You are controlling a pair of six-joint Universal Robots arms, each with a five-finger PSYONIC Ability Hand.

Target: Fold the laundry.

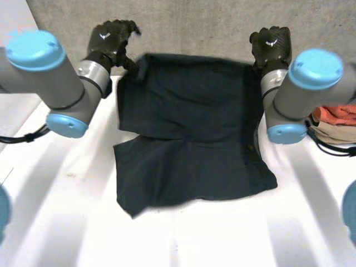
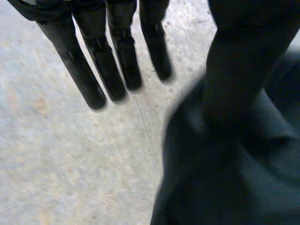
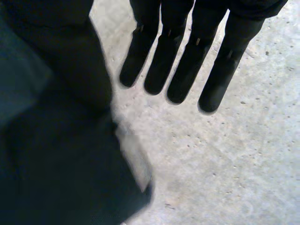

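One dark garment, two hands at its far corners

One dark garment [image 1: 189, 144] is counted on the white table [image 1: 222, 239], and it is spread over the middle with creases running across it. Its near edge is laid unevenly, with one corner drawn toward the robot on the left side. Its far edge is seen against the grey concrete surface [image 1: 194, 25] beyond the table. One small heap of other laundry [image 1: 334, 119], orange over beige, is placed at the table's right edge, well apart from the garment and just beside the right arm [image 1: 303, 92].

Two hands are counted, one at each far corner. The left hand [image 1: 111, 39] is set at the garment's far left corner. In its wrist view the fingers [image 2: 104, 63] are held straight and slightly spread, clear of the cloth, while the thumb [image 2: 239, 70] is laid against the dark fabric [image 2: 234, 183]. The right hand [image 1: 271, 45] is set at the far right corner in the same manner: straight, slightly parted fingers [image 3: 227, 65] are shown over bare concrete, and the thumb [image 3: 70, 56] is laid along the cloth [image 3: 56, 173]. Nothing is clasped by the fingers of either hand; whether the cloth is pressed by either thumb cannot be told
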